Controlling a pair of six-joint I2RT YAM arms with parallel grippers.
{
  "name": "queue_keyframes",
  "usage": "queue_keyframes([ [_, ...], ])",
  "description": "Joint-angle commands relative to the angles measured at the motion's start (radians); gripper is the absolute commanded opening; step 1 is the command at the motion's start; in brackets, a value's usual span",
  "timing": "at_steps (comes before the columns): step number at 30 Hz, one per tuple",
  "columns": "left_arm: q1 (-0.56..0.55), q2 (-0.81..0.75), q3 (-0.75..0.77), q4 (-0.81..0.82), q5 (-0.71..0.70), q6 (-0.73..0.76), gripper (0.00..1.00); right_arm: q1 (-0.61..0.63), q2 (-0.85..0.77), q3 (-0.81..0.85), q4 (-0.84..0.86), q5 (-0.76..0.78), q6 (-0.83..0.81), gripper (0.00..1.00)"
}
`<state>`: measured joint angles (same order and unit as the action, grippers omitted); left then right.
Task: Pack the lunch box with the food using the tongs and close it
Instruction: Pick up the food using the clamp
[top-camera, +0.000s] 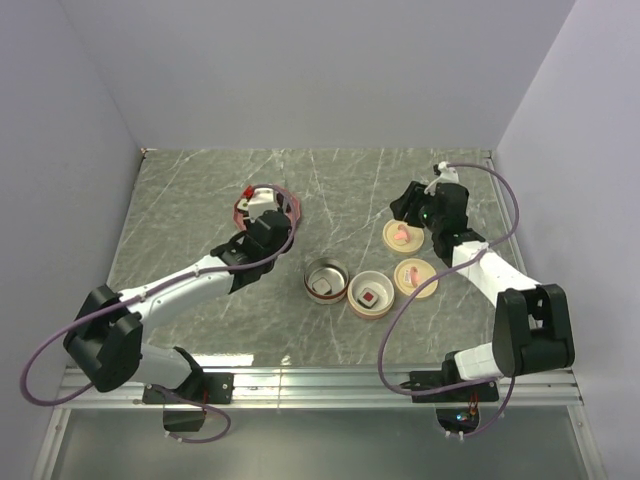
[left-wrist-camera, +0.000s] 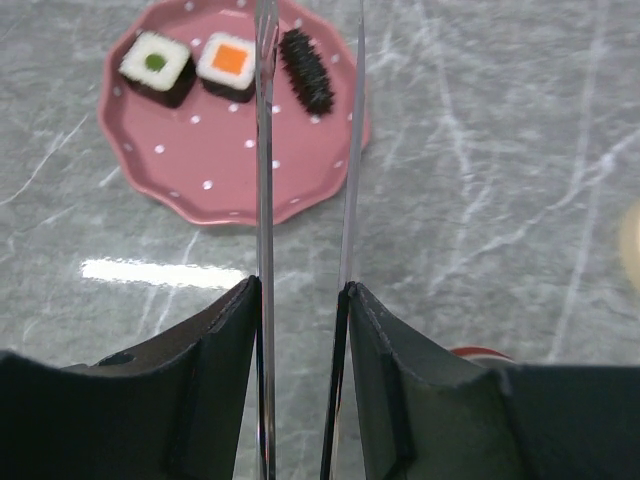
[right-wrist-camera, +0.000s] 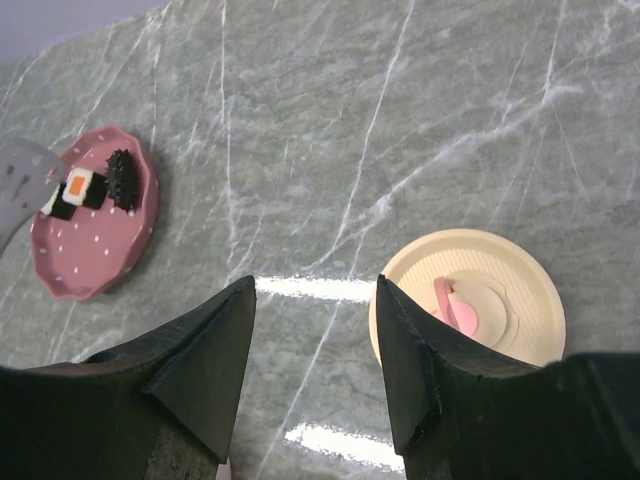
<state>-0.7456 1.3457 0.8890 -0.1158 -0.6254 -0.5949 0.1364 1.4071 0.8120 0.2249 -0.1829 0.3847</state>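
My left gripper (left-wrist-camera: 300, 285) is shut on the tongs (left-wrist-camera: 264, 180), whose two thin metal arms run forward over the pink dotted plate (left-wrist-camera: 200, 165). Three pieces of food lie at the plate's far edge: a green-centred roll (left-wrist-camera: 155, 65), an orange-centred roll (left-wrist-camera: 230, 62) and a black spiky piece (left-wrist-camera: 305, 68). The tongs' left arm passes between the orange roll and the black piece; the tips are out of frame. The lunch box stands as two round open tiers, a metal one (top-camera: 325, 270) and a cream one (top-camera: 385, 300), each with one piece inside. My right gripper (right-wrist-camera: 315, 285) hangs open and empty.
Two cream lids with pink handles lie right of the tiers, one (top-camera: 402, 235) just under my right gripper and one (top-camera: 416, 277) nearer. The same lid (right-wrist-camera: 465, 300) shows beside my right finger. The plate (top-camera: 290, 205) sits at mid-left of the marbled table.
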Motion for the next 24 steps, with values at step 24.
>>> queue_keyframes([
  [24,0.072,0.214,0.045,0.16,0.081,-0.017,0.46,-0.006,-0.096,-0.045,0.044,-0.026,-0.006,0.59],
])
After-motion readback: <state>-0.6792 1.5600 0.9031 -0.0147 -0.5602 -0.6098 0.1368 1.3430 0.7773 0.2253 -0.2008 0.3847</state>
